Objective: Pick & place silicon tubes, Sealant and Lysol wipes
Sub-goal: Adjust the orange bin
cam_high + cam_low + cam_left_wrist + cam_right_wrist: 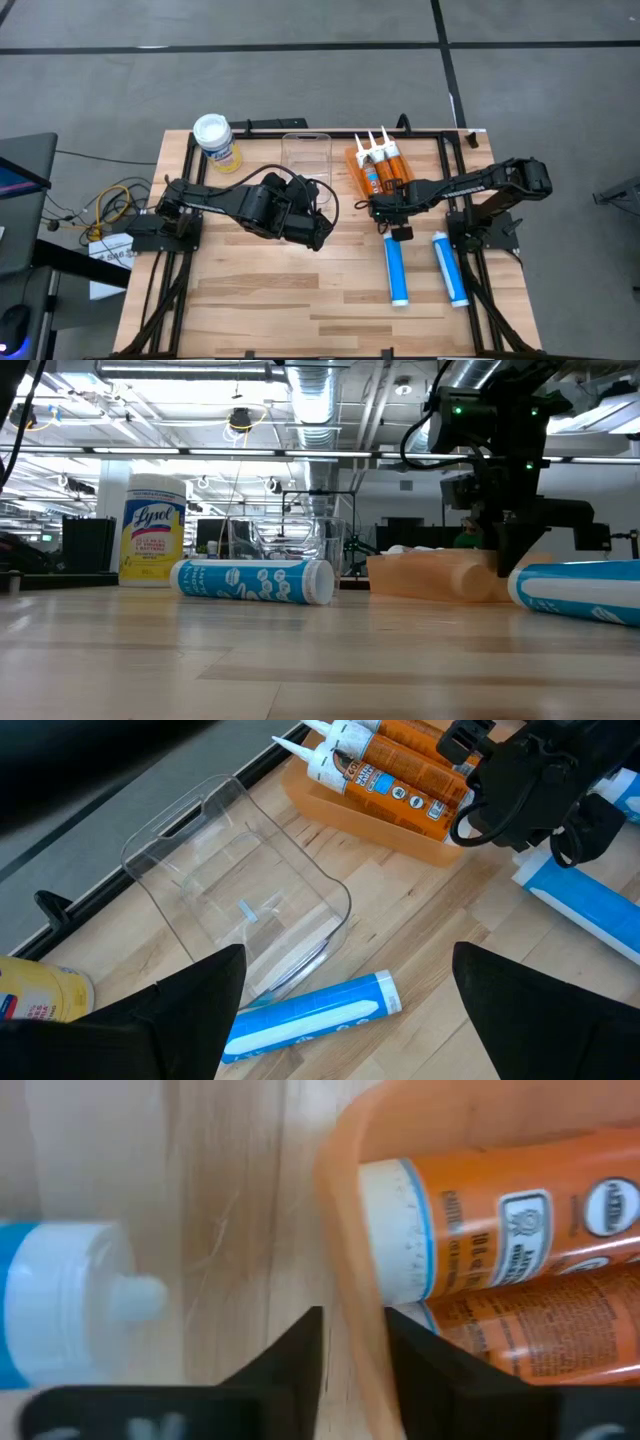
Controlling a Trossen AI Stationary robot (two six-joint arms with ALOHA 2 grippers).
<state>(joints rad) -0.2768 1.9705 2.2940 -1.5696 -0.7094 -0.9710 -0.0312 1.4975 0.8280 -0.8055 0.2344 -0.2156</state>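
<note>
Closing on the near wall of the shallow translucent orange plastic tray (345, 1230), the right gripper (353, 1342) has its two dark fingers around that thin rim, one inside, one outside. The step in hand looks like moving the tray, which carries three orange sealant cartridges (385, 165) with white nozzles; the next move probably calls for a level pull, so the smooth round tubes do not roll.

Two glossy blue-and-white silicone tubes (397, 272) lie on the pale wooden table (260, 300) near the right arm. A third lies under the left gripper (340, 995), which hovers spread wide.

The yellow-labelled Lysol wipes canister (217, 142) stands upright at the far left corner, beside a clear rigid plastic bin (306, 157).
</note>
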